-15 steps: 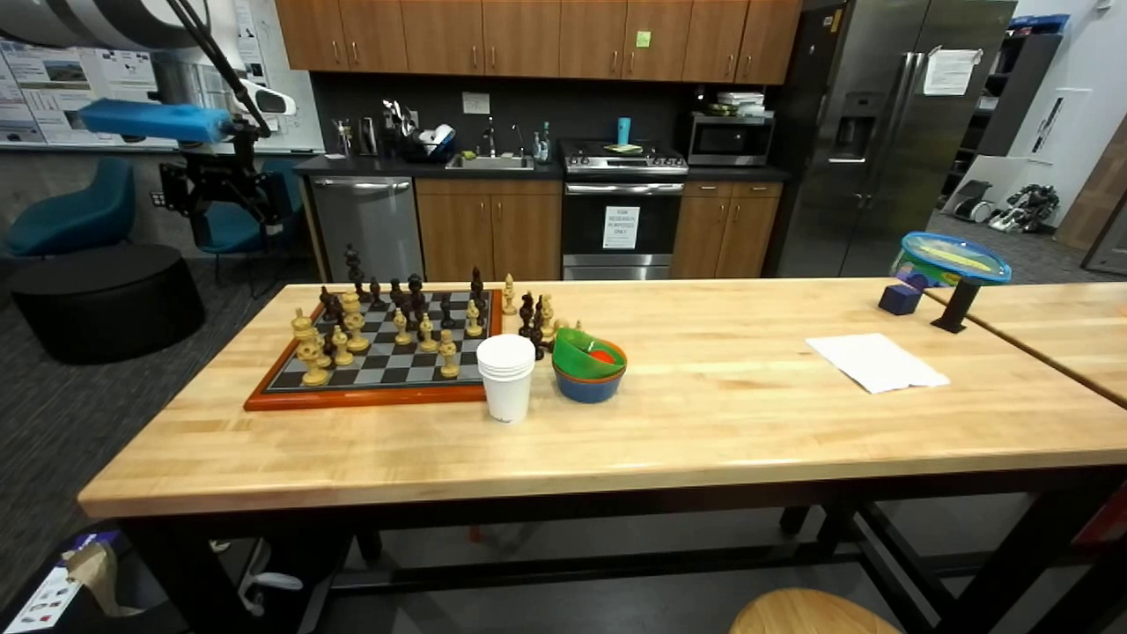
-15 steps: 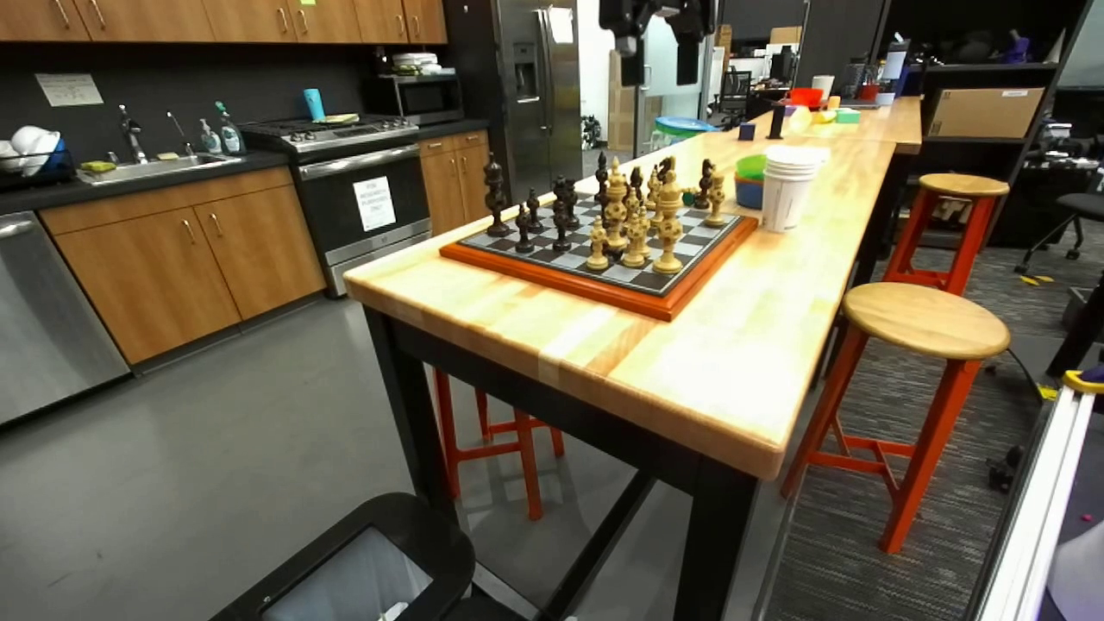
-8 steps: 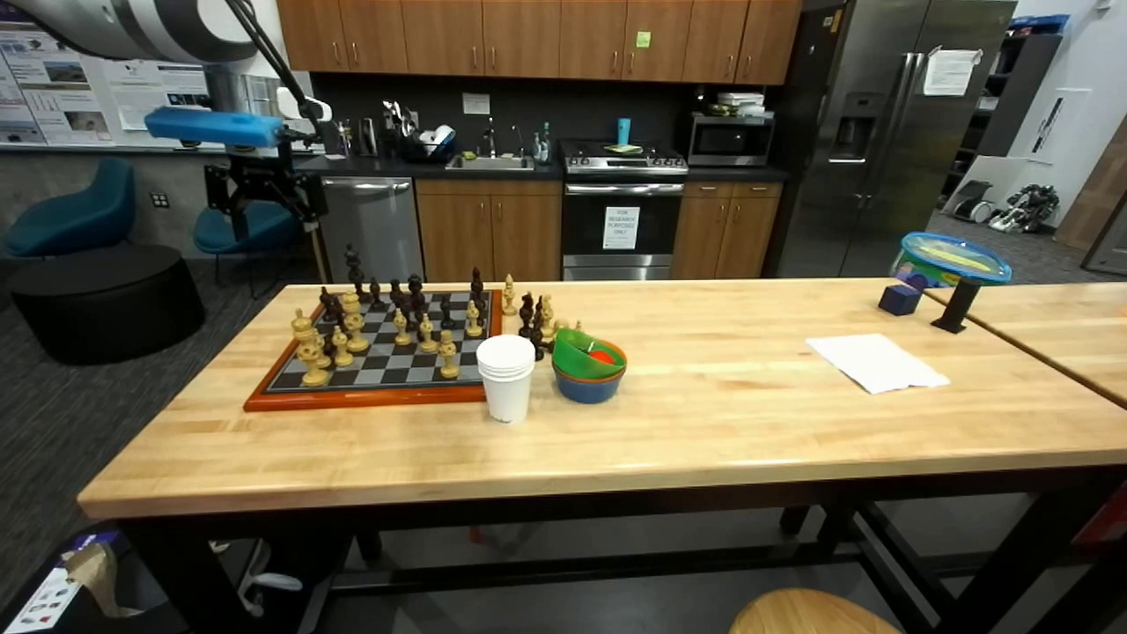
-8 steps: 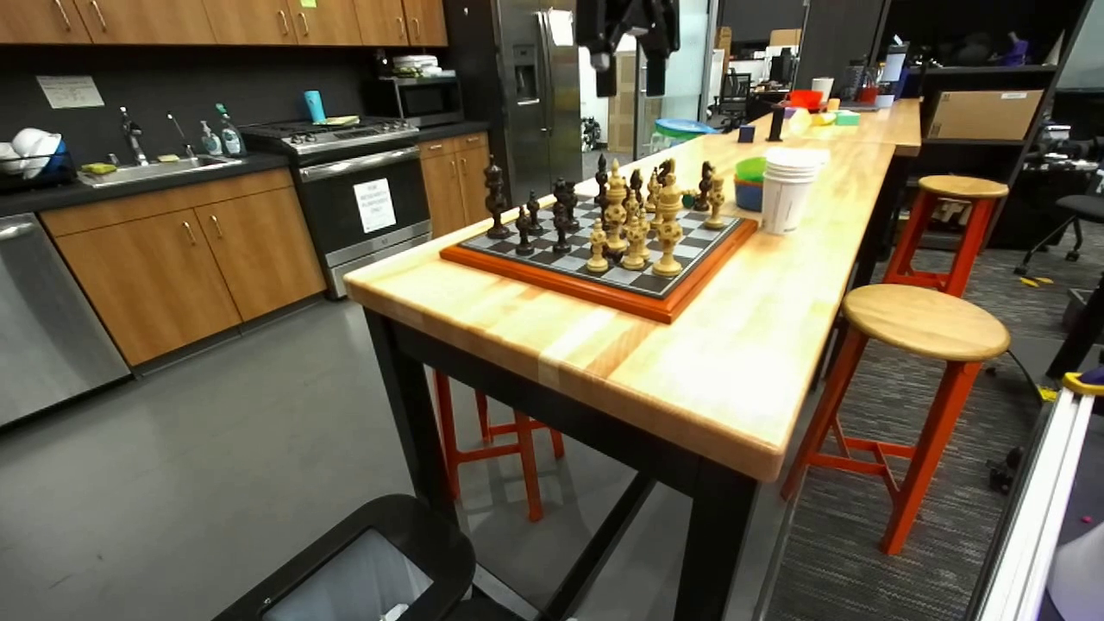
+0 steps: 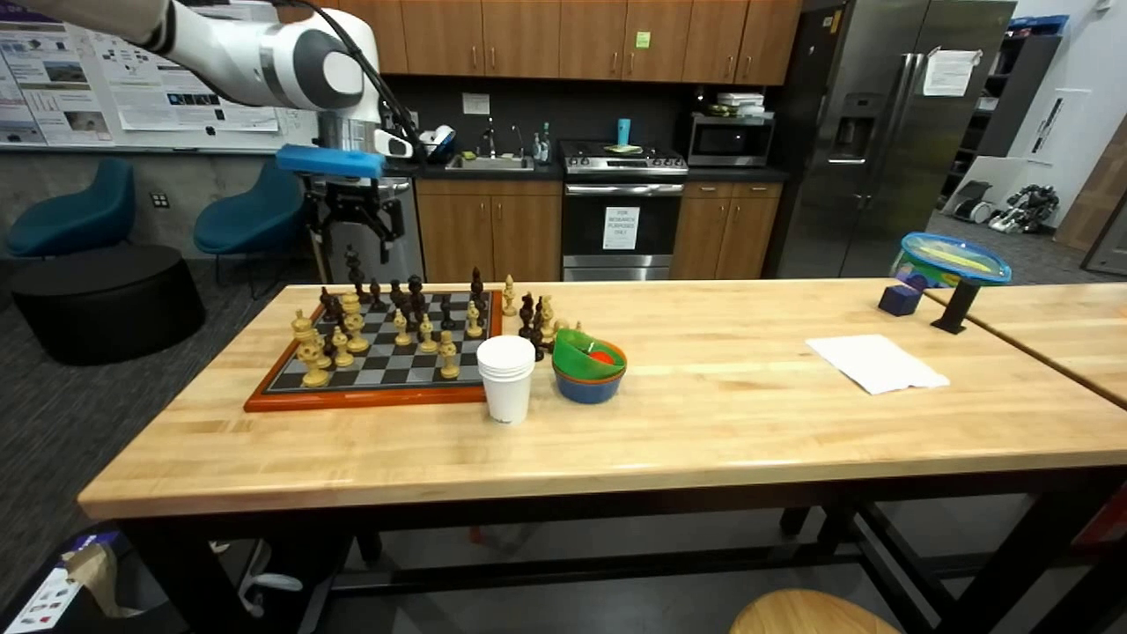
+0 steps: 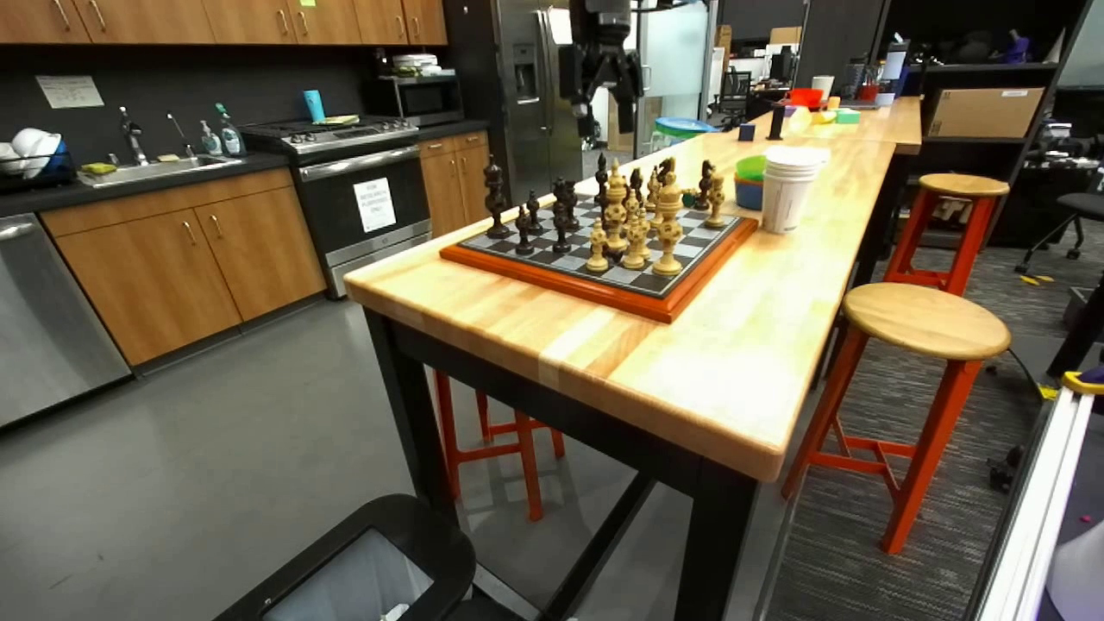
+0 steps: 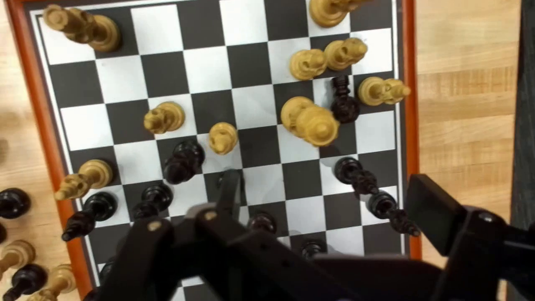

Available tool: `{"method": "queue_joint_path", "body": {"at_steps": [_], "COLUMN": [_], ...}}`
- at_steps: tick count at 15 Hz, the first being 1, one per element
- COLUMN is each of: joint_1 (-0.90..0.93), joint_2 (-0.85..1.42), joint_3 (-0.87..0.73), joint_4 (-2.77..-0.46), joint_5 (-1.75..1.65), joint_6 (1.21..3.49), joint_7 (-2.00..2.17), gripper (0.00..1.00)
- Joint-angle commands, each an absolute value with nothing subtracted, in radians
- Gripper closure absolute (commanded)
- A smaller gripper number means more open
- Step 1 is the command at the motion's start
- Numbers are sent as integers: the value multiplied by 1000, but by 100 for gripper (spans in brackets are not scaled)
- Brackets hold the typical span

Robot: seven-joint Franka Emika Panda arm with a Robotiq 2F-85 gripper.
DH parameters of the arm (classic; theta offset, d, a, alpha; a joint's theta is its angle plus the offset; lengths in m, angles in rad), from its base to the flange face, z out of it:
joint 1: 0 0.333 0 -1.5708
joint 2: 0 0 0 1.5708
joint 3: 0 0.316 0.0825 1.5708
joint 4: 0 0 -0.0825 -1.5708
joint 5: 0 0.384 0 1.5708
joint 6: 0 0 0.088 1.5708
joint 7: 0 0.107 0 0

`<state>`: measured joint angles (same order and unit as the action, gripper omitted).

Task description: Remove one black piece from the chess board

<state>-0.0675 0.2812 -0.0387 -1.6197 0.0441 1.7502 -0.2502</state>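
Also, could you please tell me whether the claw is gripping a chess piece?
No, the wrist view shows the claw open, its fingers wide apart, with the chess board visible between them and nothing clamped.

High over the chess board (image 6: 561,281) hangs the gripper (image 6: 607,121), its fingers parted, plenty of air beneath! A tall black piece (image 6: 495,205) stands upright near the board's left corner, while several pale tan pieces (image 6: 668,228) crowd together toward the near corner. Past the board, on the wooden table (image 6: 690,379), a stack of white cups (image 6: 787,194) stands just beside a blue bowl (image 6: 749,196), and 2 round stools (image 6: 927,319) stand at right!
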Motion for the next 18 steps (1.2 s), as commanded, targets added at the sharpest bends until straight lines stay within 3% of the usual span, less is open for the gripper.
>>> {"method": "queue_joint_path", "body": {"at_steps": [1, 18], "joint_1": [-117, -225], "joint_2": [418, 852], "joint_3": [-48, -18], "joint_4": [-1418, -837], "joint_5": [49, 67], "joint_6": [1644, 1375], "joint_7": [-303, -339], "gripper": [0, 0]}}
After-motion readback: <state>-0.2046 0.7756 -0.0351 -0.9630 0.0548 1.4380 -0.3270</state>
